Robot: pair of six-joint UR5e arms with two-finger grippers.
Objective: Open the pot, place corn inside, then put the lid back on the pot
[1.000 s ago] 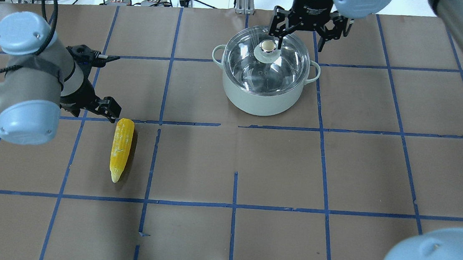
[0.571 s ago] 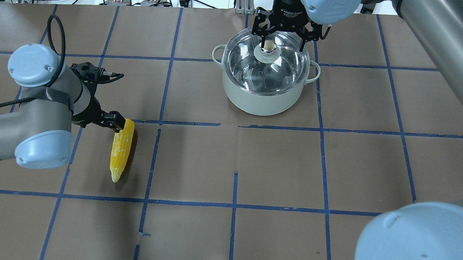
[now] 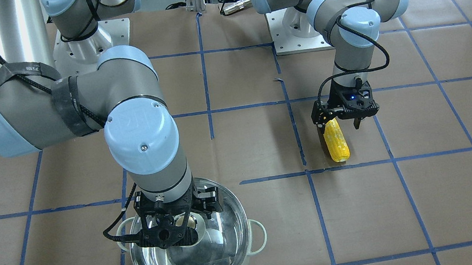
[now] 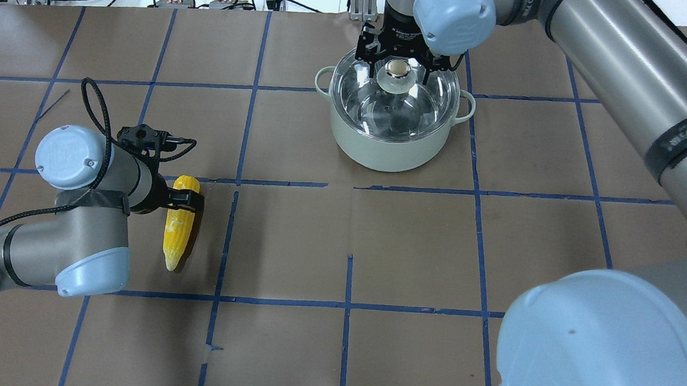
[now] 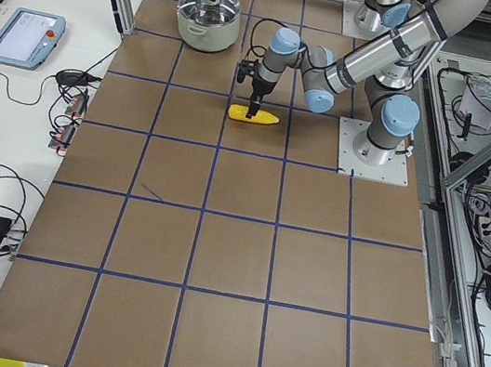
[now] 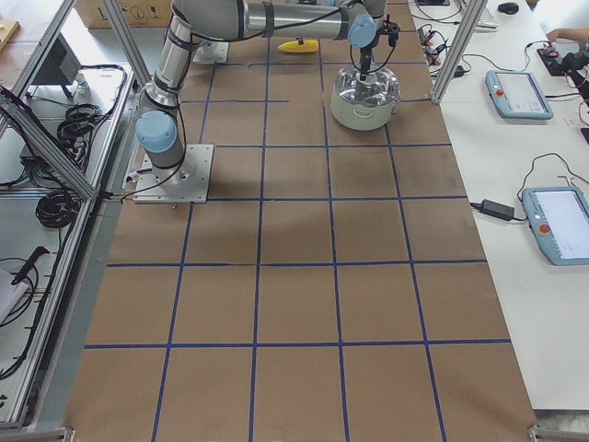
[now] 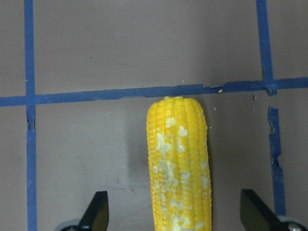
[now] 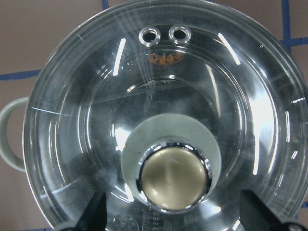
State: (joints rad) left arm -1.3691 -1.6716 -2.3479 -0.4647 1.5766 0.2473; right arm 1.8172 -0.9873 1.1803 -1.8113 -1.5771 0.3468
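Left gripper (image 7: 175, 211), spread wide, straddles the corn (image 7: 178, 144) (right gripper (image 8: 174, 211), apart, flanks the knob (image 8: 174, 179) of the lid (image 8: 236, 96)).

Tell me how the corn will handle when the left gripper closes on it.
Likely to roll: the corn is round and lies loose on the flat table. Probably stiff, given its straight tapered shape. The left gripper straddles it near the middle, so neither end should dip much.

corn (image 7: 179, 163) lower end cut off by frame edge; lid (image 8: 168, 72) rim cropped
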